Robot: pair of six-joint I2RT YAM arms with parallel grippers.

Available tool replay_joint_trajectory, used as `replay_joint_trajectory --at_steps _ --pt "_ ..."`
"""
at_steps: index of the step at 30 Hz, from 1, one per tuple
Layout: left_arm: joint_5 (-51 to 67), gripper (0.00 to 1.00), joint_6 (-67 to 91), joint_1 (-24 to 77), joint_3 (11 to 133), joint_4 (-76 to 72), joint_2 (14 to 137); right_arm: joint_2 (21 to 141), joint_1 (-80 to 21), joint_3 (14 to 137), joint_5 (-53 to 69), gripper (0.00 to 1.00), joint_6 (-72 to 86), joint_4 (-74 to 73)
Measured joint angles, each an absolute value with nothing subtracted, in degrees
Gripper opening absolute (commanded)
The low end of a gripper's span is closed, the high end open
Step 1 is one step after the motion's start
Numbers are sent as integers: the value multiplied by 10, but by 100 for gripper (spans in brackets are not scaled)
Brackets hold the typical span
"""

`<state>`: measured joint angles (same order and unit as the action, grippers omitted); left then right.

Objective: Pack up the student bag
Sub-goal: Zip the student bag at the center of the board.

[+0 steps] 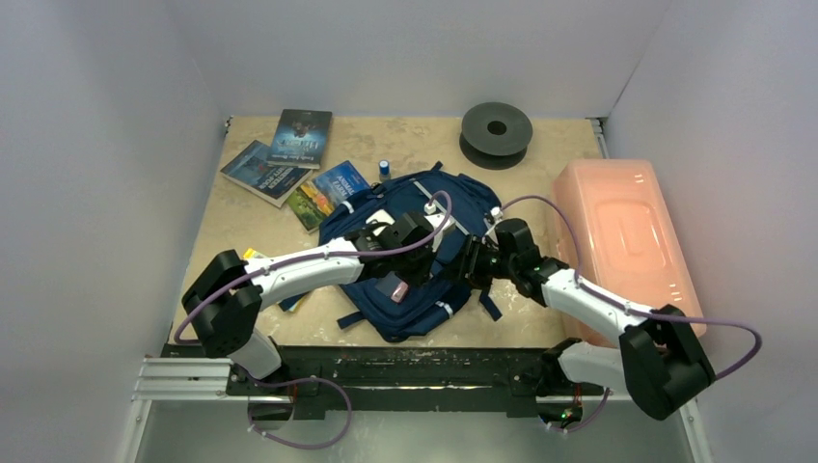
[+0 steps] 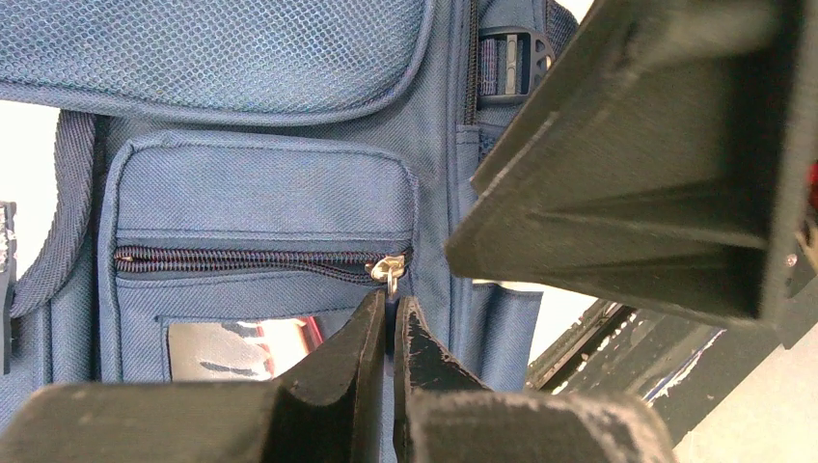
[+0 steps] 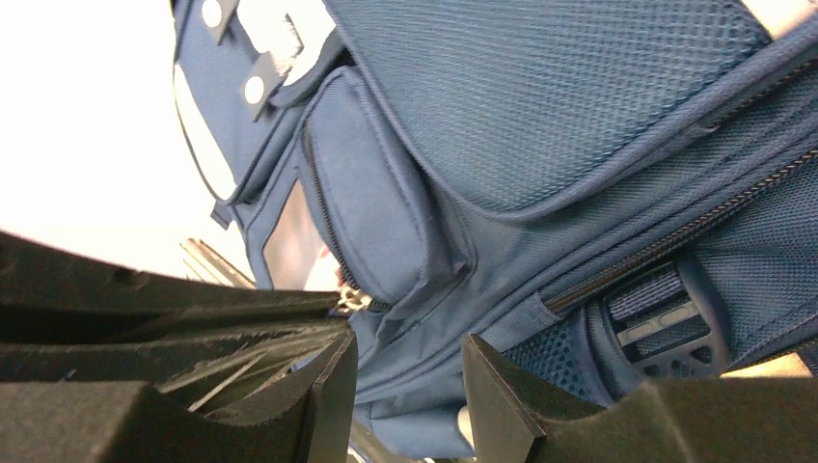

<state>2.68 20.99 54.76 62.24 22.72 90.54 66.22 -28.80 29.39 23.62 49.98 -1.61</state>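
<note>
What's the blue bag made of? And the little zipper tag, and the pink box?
The student bag looks like woven cloth, probably nylon or polyester: you can see the tiny matte weave. The zipper pull looks like metal, being silvery and shiny. The pink box seems plastic: smooth, glossy and slightly see-through.

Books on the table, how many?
3: a dark one at the back left, a blue one beside it, a colourful one by the backpack. More may hide under the left arm.
</note>
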Motion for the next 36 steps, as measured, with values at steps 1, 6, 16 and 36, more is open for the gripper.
replay_joint_trajectory --at_steps 1,6,16,36 --pt "28 0 210 548 620 227 905 675 -288 298 236 47 506 -14" --pt "32 0 215 548 613 219 905 714 -288 299 235 47 537 1" --pt "41 0 215 548 605 207 905 769 -288 305 236 45 576 55" --pt "-129 0 272 523 656 325 921 788 -281 198 239 0 619 229"
